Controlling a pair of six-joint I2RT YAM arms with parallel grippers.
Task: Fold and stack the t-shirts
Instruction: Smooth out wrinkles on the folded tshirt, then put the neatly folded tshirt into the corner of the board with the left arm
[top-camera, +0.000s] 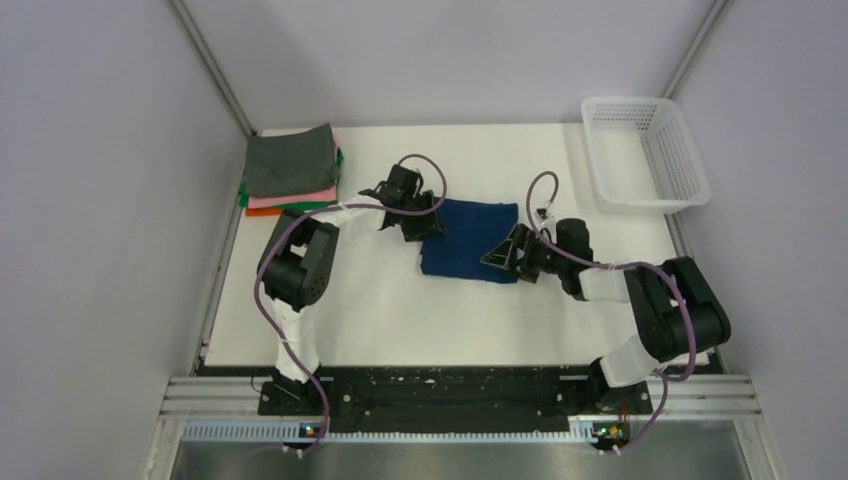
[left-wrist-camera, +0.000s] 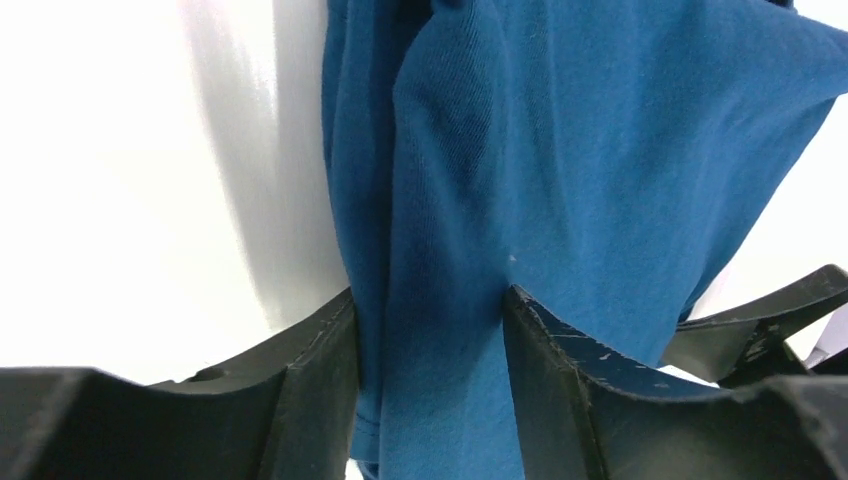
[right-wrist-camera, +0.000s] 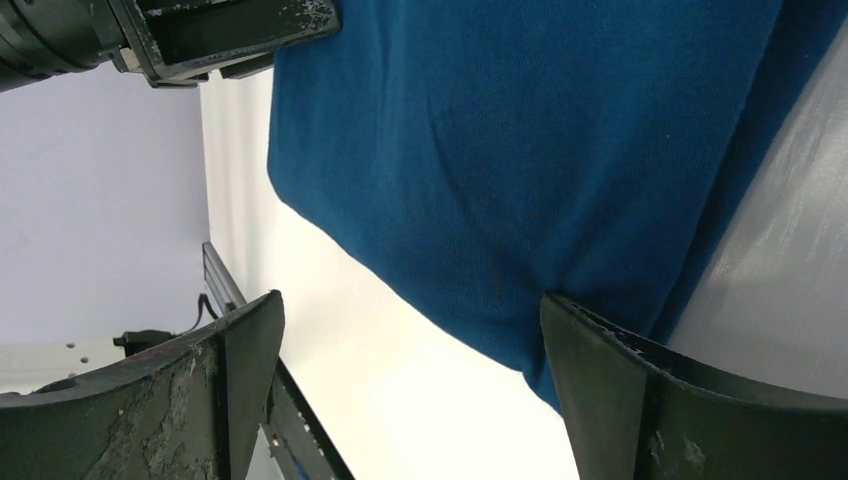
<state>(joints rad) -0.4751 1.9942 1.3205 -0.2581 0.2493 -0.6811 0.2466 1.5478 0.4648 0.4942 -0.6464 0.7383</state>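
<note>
The navy blue t-shirt lies folded into a rectangle at the middle of the white table. My left gripper is at its left edge, and in the left wrist view it is closing on a bunched fold of the blue cloth. My right gripper is at the shirt's near right corner. In the right wrist view it is open, with one finger against the shirt's edge and bare table between the jaws. A stack of folded grey, pink, green and orange tees sits at the back left.
A white mesh basket stands at the back right corner. Grey walls close in the table on the left, back and right. The left gripper's body shows at the top left of the right wrist view.
</note>
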